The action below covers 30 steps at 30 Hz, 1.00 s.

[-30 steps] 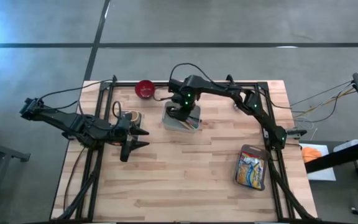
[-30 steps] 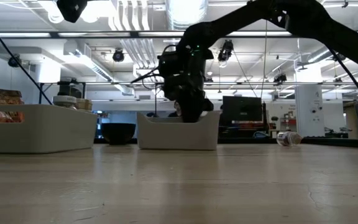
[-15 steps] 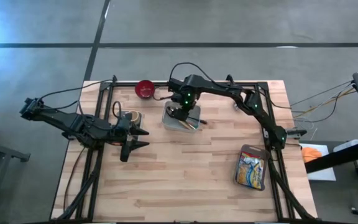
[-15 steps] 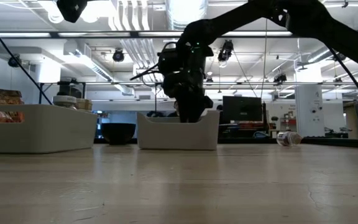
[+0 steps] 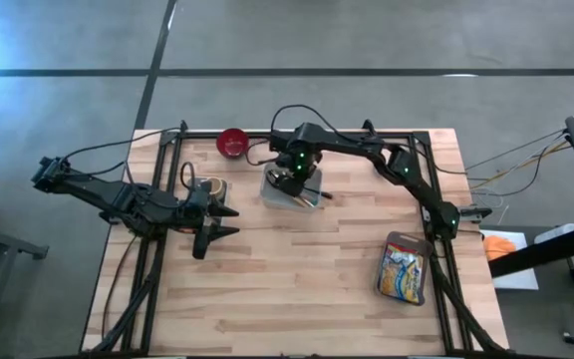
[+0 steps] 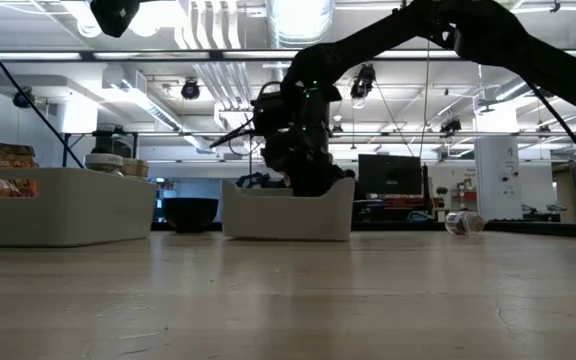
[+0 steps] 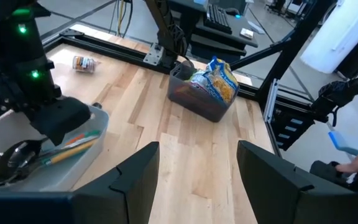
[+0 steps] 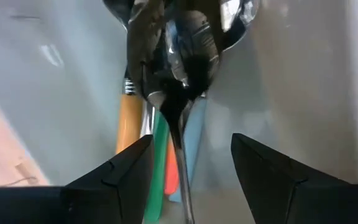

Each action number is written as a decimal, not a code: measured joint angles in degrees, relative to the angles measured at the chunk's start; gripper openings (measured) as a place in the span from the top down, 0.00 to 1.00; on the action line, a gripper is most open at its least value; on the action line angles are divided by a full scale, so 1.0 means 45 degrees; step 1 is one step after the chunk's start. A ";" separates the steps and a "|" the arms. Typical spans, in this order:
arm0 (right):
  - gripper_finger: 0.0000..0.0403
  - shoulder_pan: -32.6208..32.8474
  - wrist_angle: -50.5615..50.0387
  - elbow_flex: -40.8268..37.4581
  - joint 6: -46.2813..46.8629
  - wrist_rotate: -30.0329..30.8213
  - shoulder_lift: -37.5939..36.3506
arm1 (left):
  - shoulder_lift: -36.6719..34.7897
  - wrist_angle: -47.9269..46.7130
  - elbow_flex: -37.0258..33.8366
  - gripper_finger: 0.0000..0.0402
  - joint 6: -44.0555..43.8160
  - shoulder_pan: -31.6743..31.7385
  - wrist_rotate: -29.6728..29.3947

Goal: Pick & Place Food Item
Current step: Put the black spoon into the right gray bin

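Directly above the utensil bin (image 5: 289,195), the right gripper (image 8: 190,163) hangs spread and empty over spoons (image 8: 182,43); the left gripper (image 7: 197,180) waits spread above open tabletop (image 5: 297,269).

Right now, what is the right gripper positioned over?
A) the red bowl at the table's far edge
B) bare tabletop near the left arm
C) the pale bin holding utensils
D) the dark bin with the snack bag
C: the right gripper is lowered over the pale bin, and its wrist view shows spoons between its open fingers.
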 joint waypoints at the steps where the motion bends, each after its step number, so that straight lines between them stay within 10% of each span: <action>1: 0.47 0.0000 0.0012 -0.0007 -0.0038 0.0121 0.0046 | 0.0000 -0.0021 0.0000 0.45 -0.0098 0.0000 -0.0003; 8: 0.52 -0.0023 0.0292 -0.0010 -0.0178 0.1385 0.0130 | 0.0000 -0.0341 0.0000 0.45 -0.0131 0.0000 -0.0003; 19: 0.95 -0.0024 0.0326 0.0049 -0.0643 0.1241 0.0122 | 0.0000 -0.0346 0.0000 0.45 -0.0224 0.0000 -0.0003; 30: 0.97 -0.0015 0.0479 0.0049 -0.0603 0.1283 -0.0515 | 0.0005 -0.0734 0.0000 0.45 -0.0243 0.0000 -0.0003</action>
